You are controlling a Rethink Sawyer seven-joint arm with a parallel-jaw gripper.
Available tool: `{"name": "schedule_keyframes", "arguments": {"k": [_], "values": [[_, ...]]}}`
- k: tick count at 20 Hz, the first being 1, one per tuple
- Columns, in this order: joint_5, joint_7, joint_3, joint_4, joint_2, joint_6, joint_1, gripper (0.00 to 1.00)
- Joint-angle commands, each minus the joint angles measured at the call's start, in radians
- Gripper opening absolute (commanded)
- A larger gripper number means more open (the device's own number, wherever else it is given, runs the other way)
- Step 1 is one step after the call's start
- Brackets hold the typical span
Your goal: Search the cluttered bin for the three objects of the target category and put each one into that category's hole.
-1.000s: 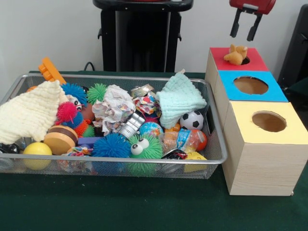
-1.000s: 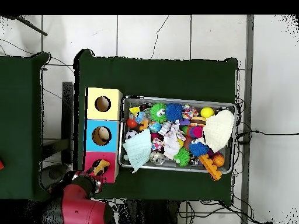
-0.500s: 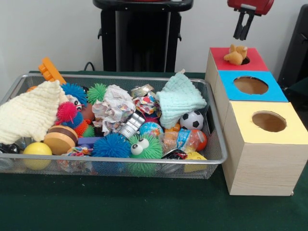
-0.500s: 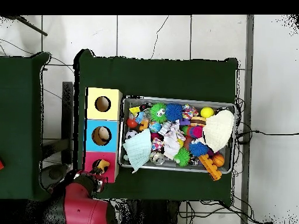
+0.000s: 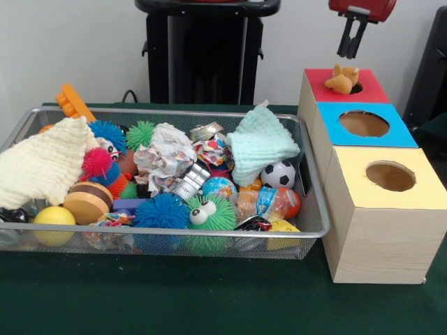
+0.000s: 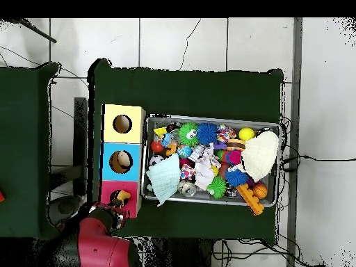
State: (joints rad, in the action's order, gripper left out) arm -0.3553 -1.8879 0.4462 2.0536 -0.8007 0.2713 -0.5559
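Observation:
A small orange animal toy lies on the red-topped box, leaning at the edge of its hole. My gripper hangs above and just behind it, shut, with nothing between the fingers. In the overhead view the toy rests on the red box, and the gripper is just past that box's edge on the base side. The wire bin holds several toys: spiky balls, a soccer ball, cloths and crumpled paper.
A blue-topped box and a yellow-topped box, each with a round hole, stand in a row with the red one, right of the bin. The overhead view shows something tan inside the blue hole. A black stand rises behind the bin.
The gripper's fingers, spread apart one second ago, have come together. The orange toy has stayed on the red box. Bin contents are unchanged.

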Motion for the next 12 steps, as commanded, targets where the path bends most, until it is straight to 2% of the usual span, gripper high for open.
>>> {"name": "schedule_keyframes", "arguments": {"k": [1, 12], "values": [[-0.017, -0.212, -0.091, 0.027, 0.038, -0.036, 0.035, 0.00], [-0.019, -0.225, -0.108, 0.030, 0.077, -0.094, 0.037, 0.00]]}}
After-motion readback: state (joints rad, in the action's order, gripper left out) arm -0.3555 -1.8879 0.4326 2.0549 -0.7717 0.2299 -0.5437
